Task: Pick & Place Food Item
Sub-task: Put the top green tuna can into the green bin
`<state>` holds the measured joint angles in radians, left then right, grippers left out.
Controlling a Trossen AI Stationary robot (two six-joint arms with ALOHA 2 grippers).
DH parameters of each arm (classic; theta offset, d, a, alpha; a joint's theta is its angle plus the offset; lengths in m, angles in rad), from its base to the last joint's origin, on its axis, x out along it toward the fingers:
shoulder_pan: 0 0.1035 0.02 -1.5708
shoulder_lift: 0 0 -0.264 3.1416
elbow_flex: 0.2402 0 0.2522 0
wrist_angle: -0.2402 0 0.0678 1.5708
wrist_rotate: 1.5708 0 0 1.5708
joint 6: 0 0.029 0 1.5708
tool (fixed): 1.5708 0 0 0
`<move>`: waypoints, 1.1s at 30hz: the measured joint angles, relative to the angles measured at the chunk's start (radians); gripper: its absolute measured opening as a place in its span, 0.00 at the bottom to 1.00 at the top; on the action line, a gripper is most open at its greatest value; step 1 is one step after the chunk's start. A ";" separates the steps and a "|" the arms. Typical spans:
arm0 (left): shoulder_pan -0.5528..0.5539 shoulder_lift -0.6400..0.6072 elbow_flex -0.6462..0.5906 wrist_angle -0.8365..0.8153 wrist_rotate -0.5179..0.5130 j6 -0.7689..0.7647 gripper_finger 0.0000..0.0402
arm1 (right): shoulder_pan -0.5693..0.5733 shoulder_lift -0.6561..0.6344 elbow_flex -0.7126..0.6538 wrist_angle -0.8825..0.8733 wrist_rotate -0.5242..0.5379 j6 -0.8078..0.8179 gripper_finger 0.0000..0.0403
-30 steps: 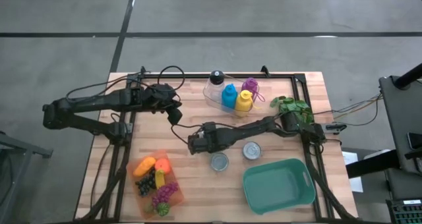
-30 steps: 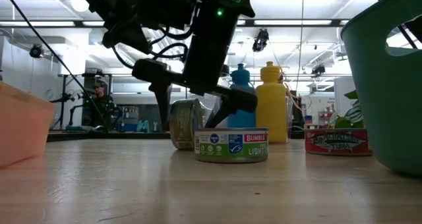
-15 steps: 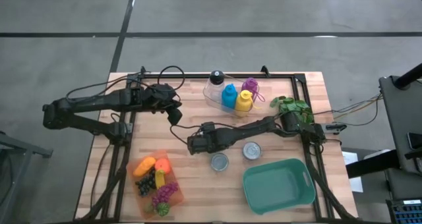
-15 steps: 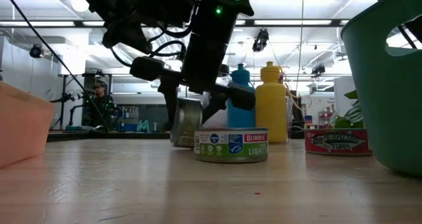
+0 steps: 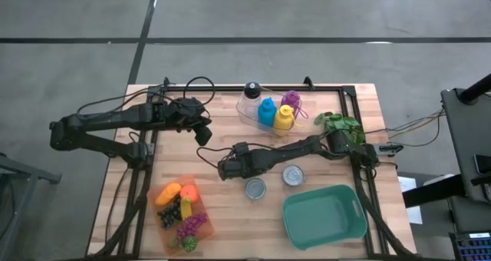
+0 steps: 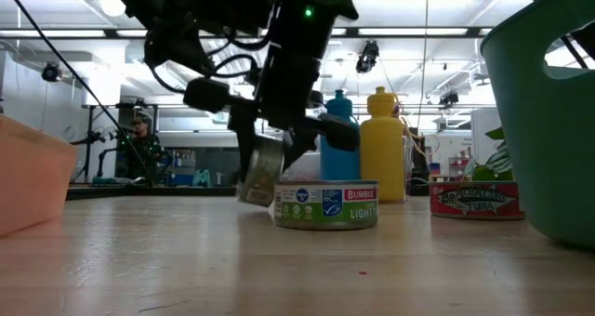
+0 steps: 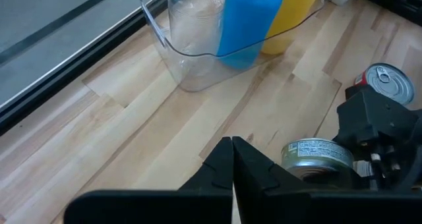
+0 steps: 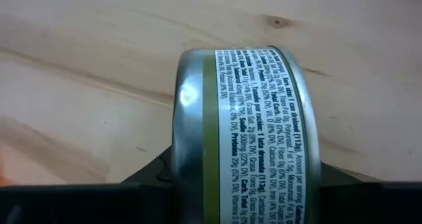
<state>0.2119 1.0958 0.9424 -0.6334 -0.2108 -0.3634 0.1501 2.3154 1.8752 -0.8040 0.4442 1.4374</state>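
The tuna can (image 8: 247, 128) with the green-striped label sits pinched between the fingers of the right hand (image 5: 225, 169), turned on its edge so the label faces the wrist camera. In the low view the same can (image 6: 262, 170) hangs tilted with its lower rim just at or barely off the bench (image 6: 186, 260), close behind the green-labelled tuna can (image 6: 325, 204) that stands flat in the foreground. I cannot tell whether it is fully clear of the wood.

So the grasp looks made, and the lift is at most just beginning. What is left, as I judge it, is the carry and the release. The likely goal is the teal bin (image 5: 324, 213), which stands empty near the front right corner of the bench, well apart from the held can. Two other cans are not yet moved: one (image 5: 255, 188) just beside the right hand, and a red-labelled one (image 5: 292, 175) between that arm and the bin.

The left hand (image 7: 233, 159) is pressed together and holds nothing, waiting over the back left part of the bench, near the clear container (image 5: 257, 107) holding the blue and yellow bottles. The orange tray (image 5: 181, 215) of toy fruit sits at the front left, untouched.
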 joint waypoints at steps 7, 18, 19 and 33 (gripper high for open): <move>0.000 0.000 0.000 0.000 0.000 -0.003 0.00 | 0.000 -0.062 0.020 -0.005 -0.011 -0.096 0.32; -0.001 0.000 0.000 0.001 0.000 -0.005 0.00 | 0.008 -0.254 0.019 -0.142 -0.038 -0.205 0.32; 0.000 0.000 0.000 0.001 0.000 -0.003 0.00 | 0.012 -0.275 0.019 -0.159 -0.039 -0.204 0.32; 0.000 0.000 0.000 0.015 -0.010 0.001 0.00 | 0.144 -0.532 0.020 -0.435 0.055 0.073 0.32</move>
<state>0.2115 1.0954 0.9421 -0.6184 -0.2204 -0.3626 0.2943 1.7836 1.8950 -1.2388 0.4992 1.5101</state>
